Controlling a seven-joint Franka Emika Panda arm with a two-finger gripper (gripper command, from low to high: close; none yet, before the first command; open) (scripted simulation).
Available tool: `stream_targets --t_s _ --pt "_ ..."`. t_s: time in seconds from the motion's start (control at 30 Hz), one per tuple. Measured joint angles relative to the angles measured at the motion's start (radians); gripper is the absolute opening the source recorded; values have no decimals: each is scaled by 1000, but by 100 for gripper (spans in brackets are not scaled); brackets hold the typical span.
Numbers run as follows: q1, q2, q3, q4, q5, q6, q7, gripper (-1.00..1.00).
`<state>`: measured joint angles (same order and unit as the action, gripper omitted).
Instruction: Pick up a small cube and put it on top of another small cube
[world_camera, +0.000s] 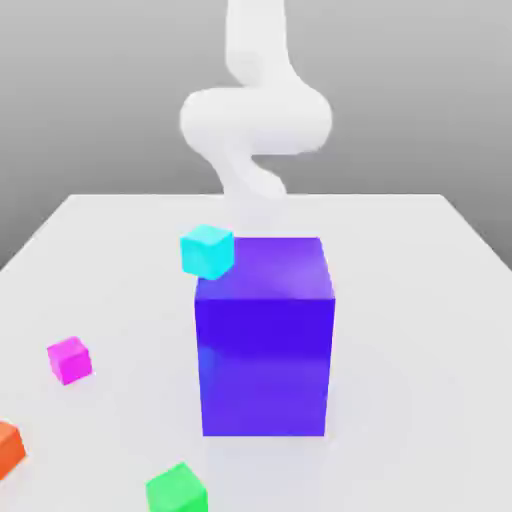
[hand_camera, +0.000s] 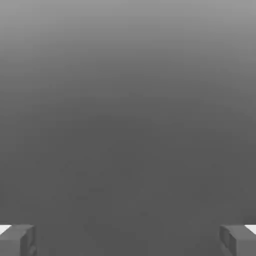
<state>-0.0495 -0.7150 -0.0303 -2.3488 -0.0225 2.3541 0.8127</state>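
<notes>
The small magenta cube (world_camera: 69, 359) rests on the white table (world_camera: 110, 260) at the exterior view's left, well apart from the big blue-purple block (world_camera: 264, 335) in the middle. A small cyan cube (world_camera: 207, 251) shows against the block's upper left corner; whether they touch I cannot tell. A small green cube (world_camera: 177, 489) lies near the front edge. The white arm (world_camera: 255, 120) rises behind the block at the table's far side. In the hand view my gripper (hand_camera: 128, 240) is open, its grey fingertips (hand_camera: 17, 240) far apart with nothing between them, facing plain grey.
An orange cube (world_camera: 8, 447) sits at the front left edge of the exterior view, partly cut off. The tall blue-purple block stands between the arm and the front cubes. Bare table lies to the block's right.
</notes>
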Motion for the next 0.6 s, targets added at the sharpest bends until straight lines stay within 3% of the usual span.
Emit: stream_targets --t_s 0.37,0.6 --pt "-221 404 -198 -226 -66 257 32 0" --pt "-353 662 -339 -368 6 420 -31 0"
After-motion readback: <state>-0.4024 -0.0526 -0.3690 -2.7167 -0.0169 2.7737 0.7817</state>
